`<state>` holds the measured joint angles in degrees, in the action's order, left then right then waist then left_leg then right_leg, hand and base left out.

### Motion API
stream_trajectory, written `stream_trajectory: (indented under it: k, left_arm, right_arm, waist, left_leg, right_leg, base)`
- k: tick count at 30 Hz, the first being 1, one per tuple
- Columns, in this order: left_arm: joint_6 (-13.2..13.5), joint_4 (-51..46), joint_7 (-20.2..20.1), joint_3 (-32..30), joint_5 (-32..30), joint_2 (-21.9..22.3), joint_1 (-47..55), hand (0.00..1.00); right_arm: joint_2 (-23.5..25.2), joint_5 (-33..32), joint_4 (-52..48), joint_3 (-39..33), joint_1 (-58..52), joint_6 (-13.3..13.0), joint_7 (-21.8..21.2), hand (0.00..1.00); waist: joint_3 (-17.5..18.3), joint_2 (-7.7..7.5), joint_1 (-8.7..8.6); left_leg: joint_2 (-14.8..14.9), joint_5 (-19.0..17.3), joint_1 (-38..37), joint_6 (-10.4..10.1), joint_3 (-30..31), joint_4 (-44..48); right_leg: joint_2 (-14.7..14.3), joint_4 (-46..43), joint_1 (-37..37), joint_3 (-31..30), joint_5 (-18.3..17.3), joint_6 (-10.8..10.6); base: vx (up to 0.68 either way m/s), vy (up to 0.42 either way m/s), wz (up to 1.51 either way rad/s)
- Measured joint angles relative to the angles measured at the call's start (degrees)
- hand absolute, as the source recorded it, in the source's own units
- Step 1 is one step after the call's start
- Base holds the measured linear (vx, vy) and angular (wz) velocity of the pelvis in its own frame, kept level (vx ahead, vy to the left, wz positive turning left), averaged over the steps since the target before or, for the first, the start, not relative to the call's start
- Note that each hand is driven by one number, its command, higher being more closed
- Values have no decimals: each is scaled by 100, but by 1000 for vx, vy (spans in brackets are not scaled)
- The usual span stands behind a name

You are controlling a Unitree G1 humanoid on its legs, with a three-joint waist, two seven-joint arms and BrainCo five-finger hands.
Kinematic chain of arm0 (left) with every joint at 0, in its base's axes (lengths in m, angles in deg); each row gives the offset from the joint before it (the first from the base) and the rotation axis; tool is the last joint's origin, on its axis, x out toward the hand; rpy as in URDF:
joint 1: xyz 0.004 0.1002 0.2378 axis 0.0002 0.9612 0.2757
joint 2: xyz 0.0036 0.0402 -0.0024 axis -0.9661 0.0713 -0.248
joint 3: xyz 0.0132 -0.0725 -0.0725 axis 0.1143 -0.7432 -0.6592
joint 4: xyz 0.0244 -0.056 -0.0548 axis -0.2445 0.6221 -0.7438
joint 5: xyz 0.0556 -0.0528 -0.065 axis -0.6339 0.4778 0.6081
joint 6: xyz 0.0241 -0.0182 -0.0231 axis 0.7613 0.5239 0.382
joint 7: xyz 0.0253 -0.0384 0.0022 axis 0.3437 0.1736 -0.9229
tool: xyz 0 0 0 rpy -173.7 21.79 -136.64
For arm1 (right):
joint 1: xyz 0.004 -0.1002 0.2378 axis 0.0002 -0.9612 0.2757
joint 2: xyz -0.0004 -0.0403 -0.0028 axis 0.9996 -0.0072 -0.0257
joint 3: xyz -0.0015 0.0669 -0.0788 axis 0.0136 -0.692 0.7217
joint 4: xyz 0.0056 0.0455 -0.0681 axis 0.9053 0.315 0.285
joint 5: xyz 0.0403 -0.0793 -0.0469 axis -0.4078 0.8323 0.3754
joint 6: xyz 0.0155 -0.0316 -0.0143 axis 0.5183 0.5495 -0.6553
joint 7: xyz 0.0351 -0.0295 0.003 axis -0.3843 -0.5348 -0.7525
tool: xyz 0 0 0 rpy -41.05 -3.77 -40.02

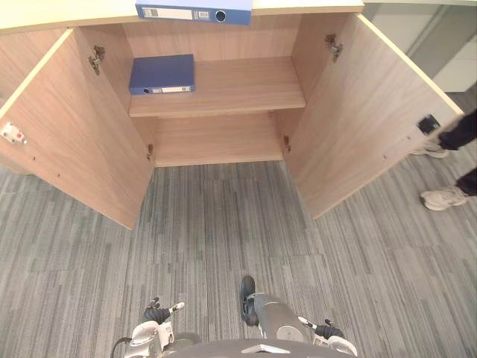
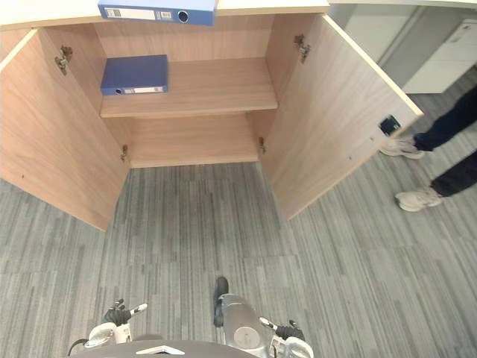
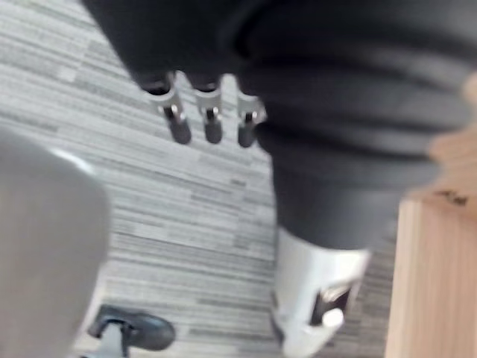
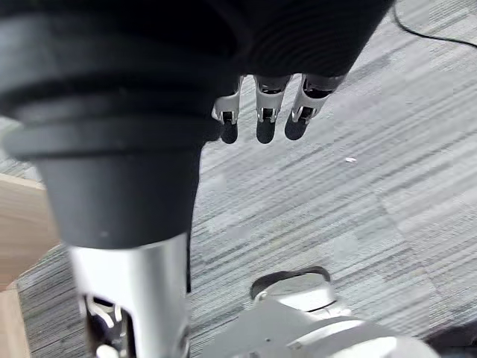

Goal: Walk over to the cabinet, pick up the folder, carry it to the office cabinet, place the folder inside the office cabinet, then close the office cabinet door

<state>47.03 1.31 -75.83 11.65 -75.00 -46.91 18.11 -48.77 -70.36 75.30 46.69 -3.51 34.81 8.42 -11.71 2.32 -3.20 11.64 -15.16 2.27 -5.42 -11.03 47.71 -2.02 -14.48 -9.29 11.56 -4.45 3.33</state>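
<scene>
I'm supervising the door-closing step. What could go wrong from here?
A person's shoes stand just beside the open right door; a wide reach by the right hand could brush them. A blue folder overhangs the cabinet top above the opening; a hard slam might shake it off.

From the head, two eyes side by side: looking steeply down and forward, from well back, over grey striped carpet (image 1: 223, 224) into an open light-wood cabinet (image 1: 246, 86); nearly the whole scene shared, shifted slightly sideways. From each wrist: very close along the silver dark-tipped left hand (image 3: 212, 123) and right hand (image 4: 258, 112), facing down onto that same carpet, catching a strip of light wood.
</scene>
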Motion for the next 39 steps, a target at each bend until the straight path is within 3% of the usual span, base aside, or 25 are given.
stream_trajectory:
  k: [1, 2, 5, 7, 8, 10, 11, 12, 14, 15, 18, 19, 20, 22, 24, 25, 26, 27, 28, 29, 32, 34, 36, 37, 39]
  left_arm:
    - [4, -135, -2, -94, 1, -6, 1, 0]
    - [6, -217, -6, -113, 1, -9, -12, 0]
    - [64, -288, -15, -131, 1, 51, -103, 0]
    - [71, -266, -14, -130, -1, 41, -158, 0]
    - [72, -258, -14, -116, -2, 42, -189, 0]
    - [76, -222, -13, -13, -3, 3, -181, 0]
    - [79, -128, -15, 61, -4, -18, -177, 0]
    - [71, -16, -25, 76, -4, -76, -179, 0]
    - [69, 40, -35, 91, -2, -234, -156, 0]
    - [69, 120, -42, 120, -1, -260, -156, 0]
    - [55, 224, -43, 185, 2, -309, -159, 0]
    - [41, 291, -40, 289, 8, -355, -142, 0]
    - [27, 376, -39, 393, 43, -387, -141, 0]
    - [9, 418, -40, 418, 52, -373, -134, 0]
    - [0, 416, -36, 415, 54, -343, -184, 0]
    - [-6, 425, -30, 428, 70, -316, -181, 0]
    - [-8, 440, -30, 455, 92, -312, -126, 0]
    - [-10, 447, -30, 451, 95, -330, -125, 0]
    - [-11, 449, -33, 384, 95, -352, -114, 0]
    - [-23, 474, -16, 192, 105, -170, -157, 0]
    - [5, 408, -16, -119, 118, 147, -137, 0]
    - [3, 233, -25, -322, 154, 158, -148, 0]
    - [5, -2, -26, -415, 171, 211, -138, 0]
    - [11, -55, -27, -410, 170, 259, -104, 0]
    - [11, -58, -33, -402, 168, 259, -165, 0]
  right_arm:
    - [31, -13, -27, 23, -45, -10, 28, 0]
    - [53, -15, -70, 29, -44, -10, 39, 0]
    - [108, -177, -230, -37, -11, -2, 41, 0]
    - [140, -236, -228, -102, 24, 3, 39, 0]
    - [218, -238, -225, -218, 61, 6, 43, 0]
    - [279, -245, -194, -257, 105, -13, 43, 0]
    - [280, -243, -144, -255, 132, -18, 43, 0]
    - [327, -241, -63, -255, 147, -20, 41, 0]
    - [453, -238, 46, -266, 155, -23, 38, 0]
    - [494, -238, 57, -268, 174, -25, 30, 0]
    - [503, -225, 42, -289, 198, -31, 27, 0]
    - [503, -225, 44, -284, 265, -31, 19, 0]
    - [497, -215, 41, -222, 322, -32, 8, 0]
    - [469, -155, 29, -132, 404, -37, -34, 0]
    - [448, -118, -6, -139, 432, -43, -44, 0]
    - [414, -123, -4, -144, 495, -73, -48, 0]
    - [408, -121, -6, -140, 527, -84, -47, 0]
    - [418, -122, 1, -153, 516, -84, -41, 0]
    - [438, -127, 27, -202, 473, -83, -41, 0]
    - [353, -158, 17, -258, 503, -87, -55, 0]
    - [240, -183, -28, -298, 477, -108, -70, 0]
    - [245, -186, -37, -208, 441, -89, -65, 0]
    - [252, -230, -117, -124, 290, -80, -41, 0]
    - [265, -238, -114, -132, 262, -66, -38, 0]
    - [276, -251, -167, -143, 236, -18, -30, 0]
  waist:
    - [-40, -63, 122]
    - [-57, -139, 148]
    - [-48, -162, 279]
    - [-56, -177, 337]
    - [-64, -205, 363]
    - [-33, -212, 370]
    - [-12, -176, 378]
    - [32, -246, 407]
    - [185, -500, 404]
    - [214, -539, 423]
    - [173, -482, 418]
    - [173, -514, 366]
    - [167, -502, 259]
    - [158, -458, 235]
    - [141, -406, 229]
    - [103, -338, 198]
    - [92, -307, 143]
    - [92, -344, 125]
    - [112, -447, 118]
    - [94, -262, 143]
    - [162, 42, 150]
    - [110, -27, 113]
    - [108, -9, 236]
    - [107, -14, 313]
    - [118, -28, 317]
  left_leg:
    - [402, -45, 292, 71, -332, 778]
    - [537, -47, 486, 75, -483, 903]
    - [628, -105, 1013, 164, -950, 191]
    - [468, -117, 1200, 166, -1020, -583]
    - [220, -34, 1263, 76, -909, -1356]
    - [-173, 451, 1235, 85, -585, -2705]
    - [-296, 988, 1212, 245, -399, -3095]
    - [-401, 1296, 1121, 391, -331, -3002]
    - [-592, 905, 1037, 468, -570, -2850]
    - [-634, 760, 886, 481, -702, -2874]
    - [-726, 512, 400, 647, -929, -2956]
    - [-828, 401, 64, 697, -948, -3064]
    - [-858, 369, -258, 712, -948, -3238]
    - [-858, 380, -651, 698, -943, -3600]
    - [-808, 389, -864, 682, -927, -3829]
    - [-732, 403, -984, 655, -911, -3984]
    - [-710, 432, -1080, 547, -839, -4120]
    - [-769, 426, -1142, 473, -769, -4163]
    - [-868, 349, -1305, 310, -666, -4238]
    - [-740, 260, -1531, 140, -604, -4302]
    - [-455, 294, -1431, 38, -598, -3818]
    - [-106, 279, -782, 20, -484, -2243]
    - [412, 174, -127, -35, -538, -487]
    - [569, 122, -11, 27, -669, -278]
    - [582, 41, 186, 35, -822, -650]
  right_leg:
    - [-72, 93, 445, -6, -181, 66]
    - [-82, 181, 661, -27, -253, 76]
    - [-55, 578, 1169, -195, -298, 5]
    - [25, 754, 1385, -287, -302, -53]
    - [128, 880, 1532, -346, -323, -130]
    - [259, 1019, 1685, -471, -406, -308]
    - [286, 1079, 1785, -561, -501, -461]
    - [403, 1075, 1904, -725, -626, -603]
    - [693, 699, 1797, -844, -837, -778]
    - [791, 54, 1518, -949, -861, -804]
    - [993, -2041, 685, -1047, -810, -942]
    - [1087, -2976, 334, -1014, -972, -977]
    - [1106, -3376, 134, -836, -1172, -856]
    - [1000, -3149, -195, -494, -1358, -668]
    - [791, -2405, -557, -341, -1345, -643]
    - [619, -1693, -746, -301, -1192, -550]
    - [458, -704, -748, -327, -663, -515]
    - [444, -248, -705, -366, -246, -478]
    - [513, 22, -646, -542, 448, -332]
    - [445, -300, -616, -497, 597, -330]
    - [352, -416, -428, -269, 44, -226]
    - [354, -298, -61, -110, -172, -217]
    - [216, -191, 386, 30, -333, -127]
    - [170, -165, 562, 56, -402, -115]
    - [153, -3, 764, 29, -418, -125]
  base:
    - [394, -187, -12]
    - [380, -171, -10]
    - [322, -48, -21]
    - [351, 68, -27]
    - [402, 156, -28]
    - [320, 186, -32]
    - [336, 263, -53]
    - [342, 281, -54]
    - [373, 244, -48]
    - [368, 220, -49]
    - [357, 244, -39]
    - [323, 147, 5]
    - [389, 162, 16]
    - [328, 62, 15]
    - [348, 1, 8]
    - [348, -56, 14]
    - [349, -64, 24]
    - [384, -96, 39]
    - [410, -126, 39]
    - [485, -179, 39]
    - [359, -203, 38]
    - [301, -250, 61]
    - [260, -180, 16]
    - [215, -102, -13]
    - [221, -29, -14]
